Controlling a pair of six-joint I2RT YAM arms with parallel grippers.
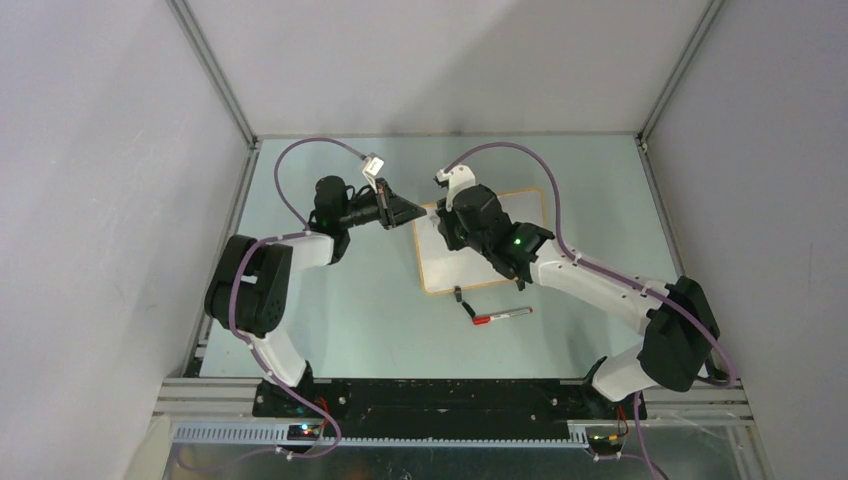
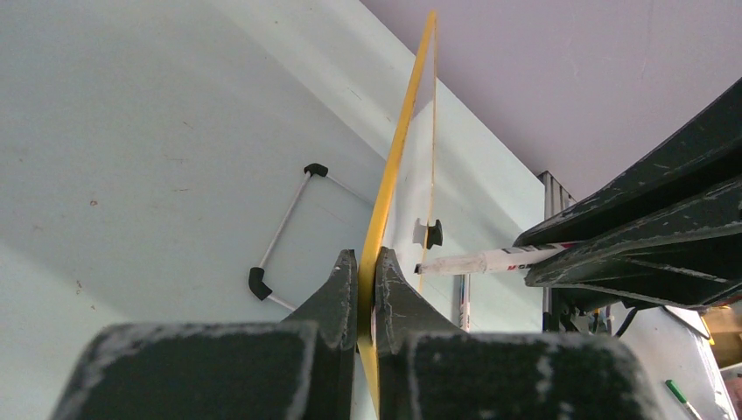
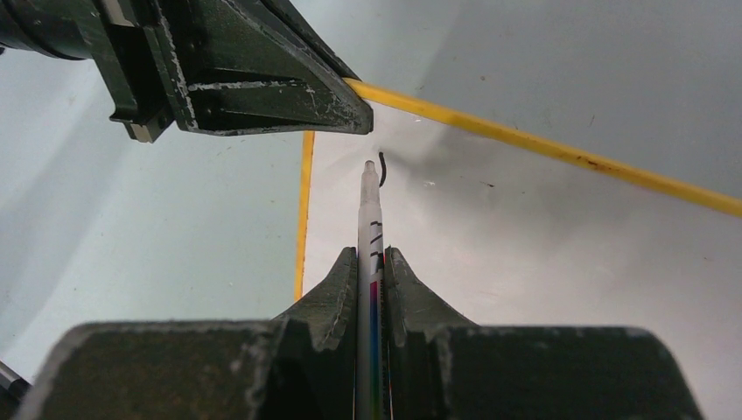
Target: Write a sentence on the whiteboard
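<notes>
Left of centre in the overhead view, my left end effector (image 1: 402, 212) pinches the whiteboard (image 1: 455, 272) frame, mid-worktop (image 1: 340, 310). To its right, my right end effector (image 3: 371, 255) clamps the marker (image 3: 370, 197), its tip beside one stroke (image 3: 382, 168). I'd press lightly, bracing the board.

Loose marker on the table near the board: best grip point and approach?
Grip the loose marker mid-barrel, coming straight down, jaws closing across its length. It lies flat on the table, just clear of the whiteboard, with space on both sides.
</notes>
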